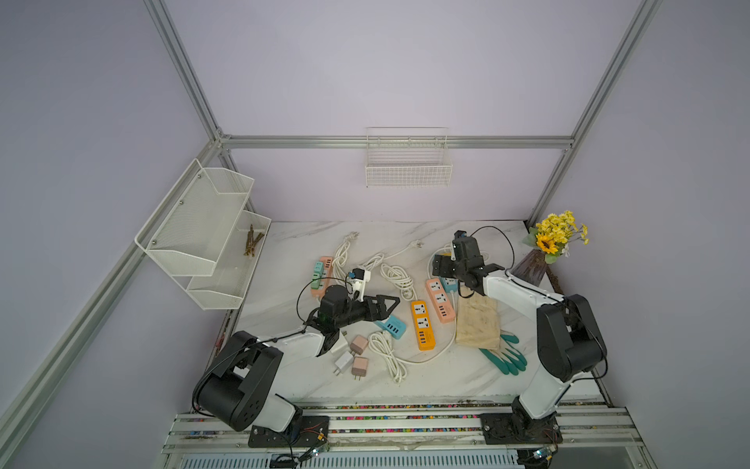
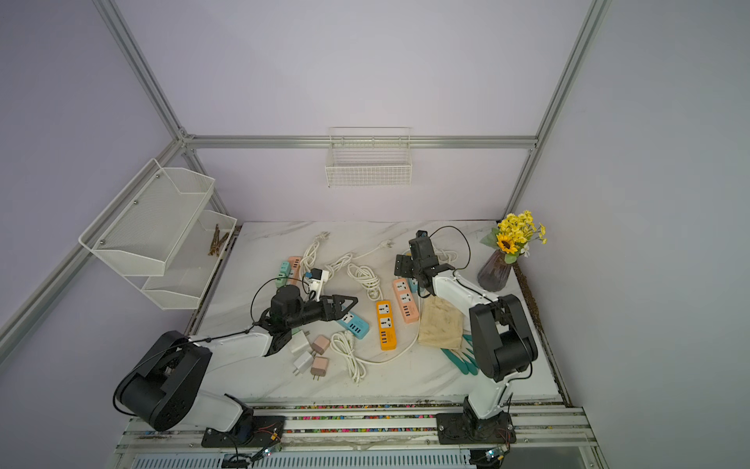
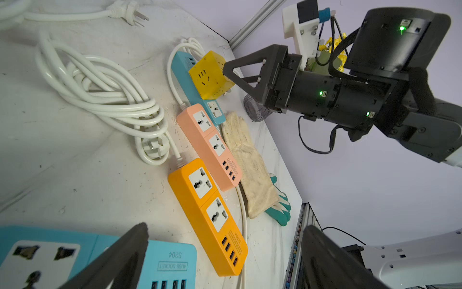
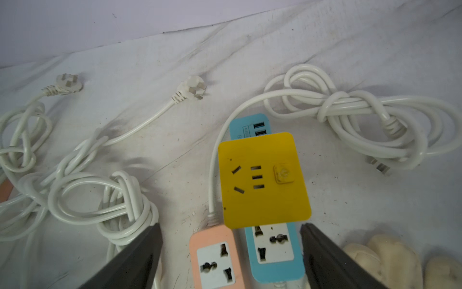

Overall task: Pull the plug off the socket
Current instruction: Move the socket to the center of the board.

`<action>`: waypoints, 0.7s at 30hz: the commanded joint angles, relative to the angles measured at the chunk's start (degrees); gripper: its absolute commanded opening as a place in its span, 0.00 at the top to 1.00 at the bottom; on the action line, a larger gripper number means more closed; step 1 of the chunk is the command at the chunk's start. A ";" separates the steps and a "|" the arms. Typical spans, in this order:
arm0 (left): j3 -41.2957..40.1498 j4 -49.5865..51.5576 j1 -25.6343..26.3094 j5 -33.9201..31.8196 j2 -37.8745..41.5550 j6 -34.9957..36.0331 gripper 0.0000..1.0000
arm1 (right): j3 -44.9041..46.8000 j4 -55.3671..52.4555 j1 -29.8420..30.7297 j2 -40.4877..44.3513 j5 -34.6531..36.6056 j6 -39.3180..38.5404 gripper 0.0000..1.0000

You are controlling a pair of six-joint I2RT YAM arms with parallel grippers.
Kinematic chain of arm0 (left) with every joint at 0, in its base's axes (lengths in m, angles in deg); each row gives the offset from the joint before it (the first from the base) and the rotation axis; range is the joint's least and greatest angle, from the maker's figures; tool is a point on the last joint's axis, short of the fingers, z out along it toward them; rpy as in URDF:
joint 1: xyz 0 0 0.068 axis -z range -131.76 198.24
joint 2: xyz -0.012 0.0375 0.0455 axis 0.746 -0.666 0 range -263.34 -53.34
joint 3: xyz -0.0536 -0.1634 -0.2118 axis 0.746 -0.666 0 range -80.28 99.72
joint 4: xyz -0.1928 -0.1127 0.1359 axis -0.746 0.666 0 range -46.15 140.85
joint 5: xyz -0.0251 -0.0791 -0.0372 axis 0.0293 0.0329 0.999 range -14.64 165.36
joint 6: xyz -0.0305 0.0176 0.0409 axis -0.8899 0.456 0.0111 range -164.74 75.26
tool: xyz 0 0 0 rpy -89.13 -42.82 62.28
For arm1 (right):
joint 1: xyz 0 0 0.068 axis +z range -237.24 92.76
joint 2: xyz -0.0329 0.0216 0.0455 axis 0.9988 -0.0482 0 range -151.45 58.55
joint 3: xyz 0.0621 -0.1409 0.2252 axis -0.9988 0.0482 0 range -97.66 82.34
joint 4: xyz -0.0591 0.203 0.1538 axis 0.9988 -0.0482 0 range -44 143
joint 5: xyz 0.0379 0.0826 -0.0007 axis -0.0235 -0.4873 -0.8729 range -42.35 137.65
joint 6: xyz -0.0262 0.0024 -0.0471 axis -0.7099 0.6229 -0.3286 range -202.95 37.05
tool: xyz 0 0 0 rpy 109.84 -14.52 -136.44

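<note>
Plug: the yellow cube plug [image 4: 263,180] is a hard plastic block with smooth faces. Expect it to be light, stiff and a little slippery under the pads.
Where it is: it sits on the far half of the blue power strip [image 4: 275,252], toward the back right of the table [image 1: 446,377]. The left wrist view shows it tilted [image 3: 208,75], with what may be prongs showing under one edge. You cannot tell from here whether they are seated.
Where to hold: take two opposite side walls, low down near the strip. Avoid the top face with its slots and button.
How to pull: go straight up along the prongs. Rocking may bend them, and the light strip will likely lift with the plug unless you pin it.
Right gripper [image 4: 230,226]: its jaws stand wide apart and hold nothing. The plug lies just ahead of the tips, not touched.
Left gripper [image 1: 389,305]: also spread and empty, well apart from the plug and free to press the strip down.
Neighbours: the pink strip [image 4: 215,260] lies just beside the blue one, the white cord [image 4: 362,112] coils behind, and a beige glove [image 3: 250,165] is nearby.
</note>
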 commanded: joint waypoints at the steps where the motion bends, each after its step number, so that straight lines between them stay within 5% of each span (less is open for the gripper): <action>1: 1.56 -1.40 0.33 1.46 -0.02 1.10 0.02 | -5.33 -5.69 -0.47 -3.24 3.35 -1.59 0.09; 16: 1.78 -1.49 0.27 2.06 -0.06 0.84 0.02 | -18.67 -13.69 -1.58 -15.32 5.58 -5.58 0.16; 21: 1.74 -1.58 0.34 2.27 0.20 0.53 0.02 | -18.56 -13.79 -1.72 -15.72 4.98 -6.91 0.46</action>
